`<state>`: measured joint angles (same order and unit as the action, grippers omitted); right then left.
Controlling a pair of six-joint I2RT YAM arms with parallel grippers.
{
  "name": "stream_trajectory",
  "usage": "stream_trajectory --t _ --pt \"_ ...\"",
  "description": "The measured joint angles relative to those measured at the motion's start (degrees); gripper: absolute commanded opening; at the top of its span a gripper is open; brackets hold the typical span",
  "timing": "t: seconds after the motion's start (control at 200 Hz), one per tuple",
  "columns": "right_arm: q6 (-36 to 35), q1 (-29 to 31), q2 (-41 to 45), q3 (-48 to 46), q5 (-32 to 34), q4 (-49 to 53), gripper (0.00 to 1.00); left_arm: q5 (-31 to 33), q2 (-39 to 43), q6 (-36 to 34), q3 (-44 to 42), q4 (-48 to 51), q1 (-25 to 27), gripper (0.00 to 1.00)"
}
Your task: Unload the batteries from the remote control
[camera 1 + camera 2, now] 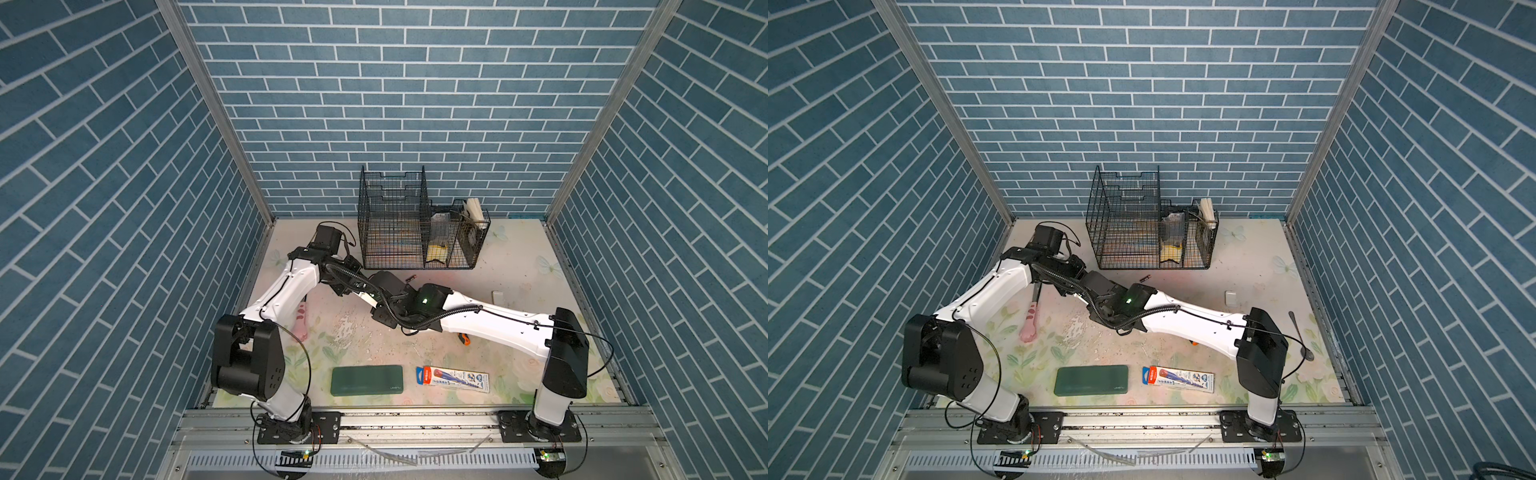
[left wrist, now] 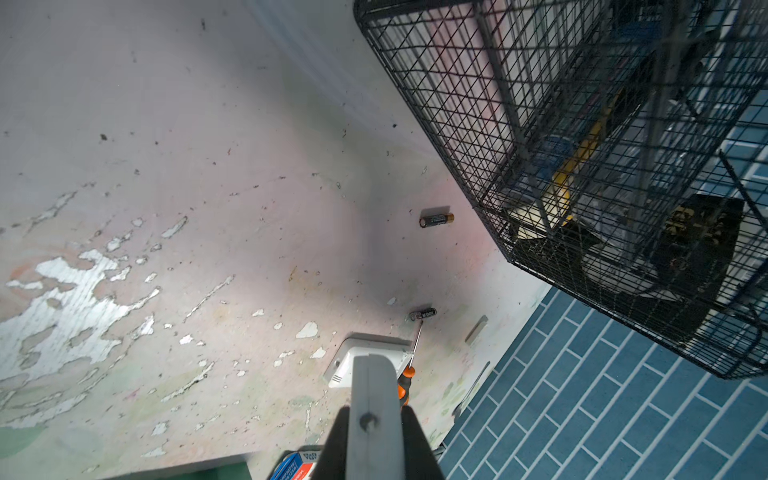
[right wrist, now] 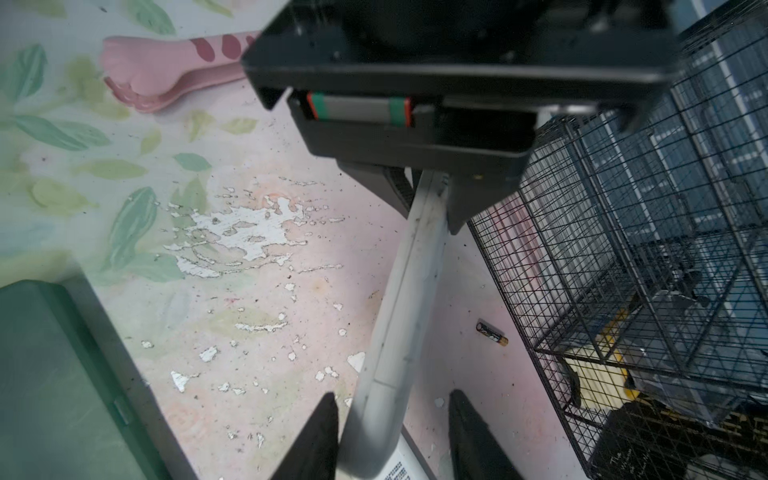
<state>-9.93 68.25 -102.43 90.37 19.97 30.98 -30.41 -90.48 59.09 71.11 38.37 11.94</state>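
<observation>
Holding the remote control point(image 3: 409, 266) above the desk point(image 2: 166, 166).
The left claw point(image 2: 374, 411) is clamped on one end and the right claw point(image 3: 392, 395) stands apart around the other, so the remote, its long axis running claw to claw, could sag or slip from a one-sided hold. One battery point(image 2: 436, 219) lies flat on the desk near the wire basket point(image 2: 582, 124), coppery end towards it; a knock could roll it underneath.

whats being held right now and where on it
The left gripper is shut on the remote near one end. The right gripper sits around the other end with its jaws open, so it holds nothing.
</observation>
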Motion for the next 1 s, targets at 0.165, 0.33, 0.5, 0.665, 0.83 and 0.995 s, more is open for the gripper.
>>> stream_trajectory --t 0.165,0.33,0.5,0.665,0.83,0.995 --pt "1.27 -0.13 5.35 -2.73 0.31 -0.63 0.48 0.66 1.55 0.52 -6.1 -7.52 -0.5 0.0" --pt "9.51 -3.5 12.74 -7.87 -1.25 0.02 0.46 2.1 7.19 4.79 -19.45 -25.97 -0.52 0.0" --pt "23.67 -13.16 18.43 -12.96 -5.49 -0.59 0.45 4.96 11.72 7.54 -28.11 -46.36 -0.28 0.0" --pt "36.33 -17.07 19.04 -14.1 -9.66 -1.79 0.47 6.43 13.35 11.85 -35.63 -67.78 -0.13 0.0" --pt "48.89 -20.76 20.17 -20.06 -16.24 -10.99 0.49 7.85 12.87 15.45 -41.68 -83.47 1.01 0.0" --pt "58.6 -23.56 19.23 -23.74 -20.76 -19.5 0.52 9.7 7.76 21.7 -45.64 -101.88 1.53 0.0"
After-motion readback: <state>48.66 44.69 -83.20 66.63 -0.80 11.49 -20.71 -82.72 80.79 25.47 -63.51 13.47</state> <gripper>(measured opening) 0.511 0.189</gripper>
